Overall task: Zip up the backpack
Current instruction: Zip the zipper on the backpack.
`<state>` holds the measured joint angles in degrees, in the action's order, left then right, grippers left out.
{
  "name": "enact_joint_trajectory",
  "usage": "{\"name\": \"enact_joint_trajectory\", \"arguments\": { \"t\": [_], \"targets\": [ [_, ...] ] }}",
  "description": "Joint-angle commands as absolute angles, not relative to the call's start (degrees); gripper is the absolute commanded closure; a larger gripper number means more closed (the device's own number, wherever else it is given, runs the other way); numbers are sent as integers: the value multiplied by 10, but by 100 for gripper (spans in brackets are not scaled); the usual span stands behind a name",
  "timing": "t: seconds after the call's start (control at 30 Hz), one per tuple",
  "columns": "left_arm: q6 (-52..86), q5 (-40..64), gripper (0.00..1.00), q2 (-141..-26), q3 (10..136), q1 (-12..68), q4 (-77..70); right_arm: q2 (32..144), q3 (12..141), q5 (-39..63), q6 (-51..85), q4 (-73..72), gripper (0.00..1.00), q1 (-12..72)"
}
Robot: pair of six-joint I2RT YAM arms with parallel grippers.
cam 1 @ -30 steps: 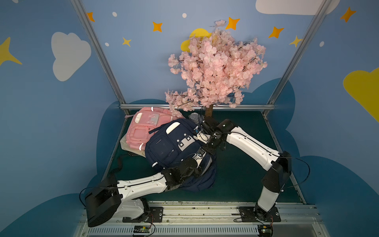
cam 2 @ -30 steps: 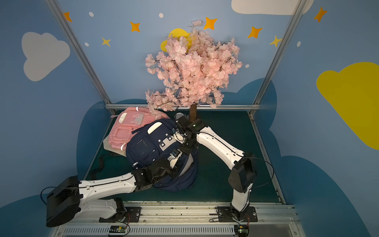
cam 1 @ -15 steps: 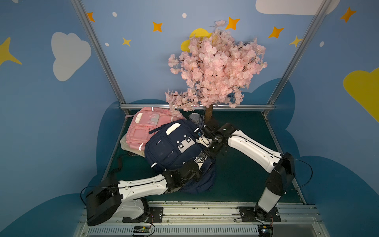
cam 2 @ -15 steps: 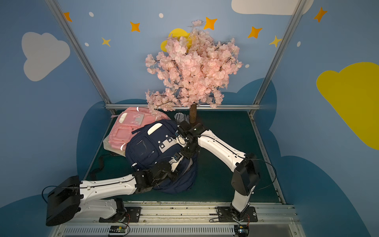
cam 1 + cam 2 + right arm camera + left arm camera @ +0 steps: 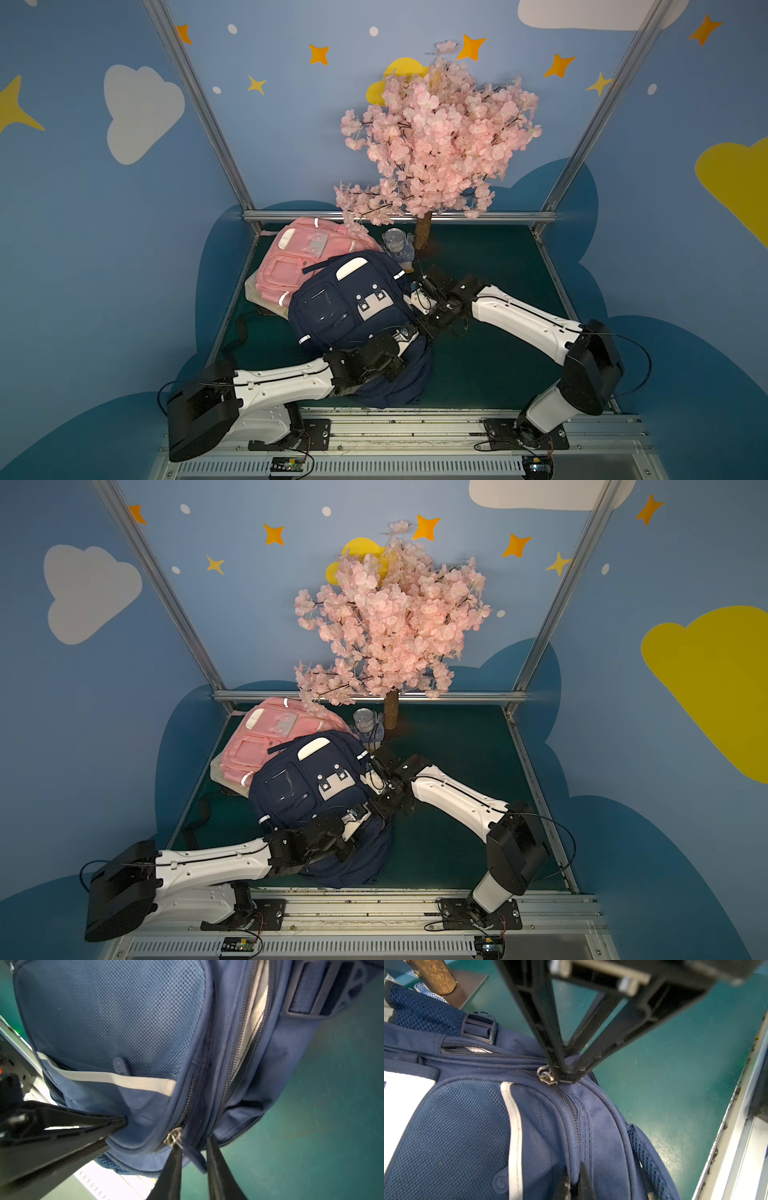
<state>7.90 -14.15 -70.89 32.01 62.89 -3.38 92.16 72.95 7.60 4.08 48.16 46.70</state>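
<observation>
Backpack (image 5: pixel 349 307) is lying front-up beneath both grippers, long axis running from the left gripper (image 5: pixel 574 1172), clamped tight on its fabric, past the right gripper (image 5: pixel 192 1144), handle end pointing away; right jaws are standing slightly parted around the pull (image 5: pixel 196 1157) beside the slider (image 5: pixel 173 1136), needing a square clamp, then pulling along the track.

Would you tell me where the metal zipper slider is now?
In the right wrist view, the zipper slider sits on a seam of the navy backpack, just beside the right gripper.
</observation>
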Motion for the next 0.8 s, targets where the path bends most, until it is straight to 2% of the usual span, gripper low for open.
{"name": "enact_joint_trajectory", "arguments": {
  "t": [0.0,0.27,0.5,0.67,0.77],
  "targets": [
    [82,-62,97,-712,300,646,28,912,718,94,35,400,76,464],
    [93,-83,97,-720,299,646,31,900,672,122,13,380,83,487],
    [98,-111,98,-714,298,646,36,871,640,119,9,378,80,494],
    [98,-114,98,-711,296,646,34,858,616,136,14,357,83,494],
    [99,-117,97,-710,296,645,37,865,614,110,20,368,82,494]
  ]
}}
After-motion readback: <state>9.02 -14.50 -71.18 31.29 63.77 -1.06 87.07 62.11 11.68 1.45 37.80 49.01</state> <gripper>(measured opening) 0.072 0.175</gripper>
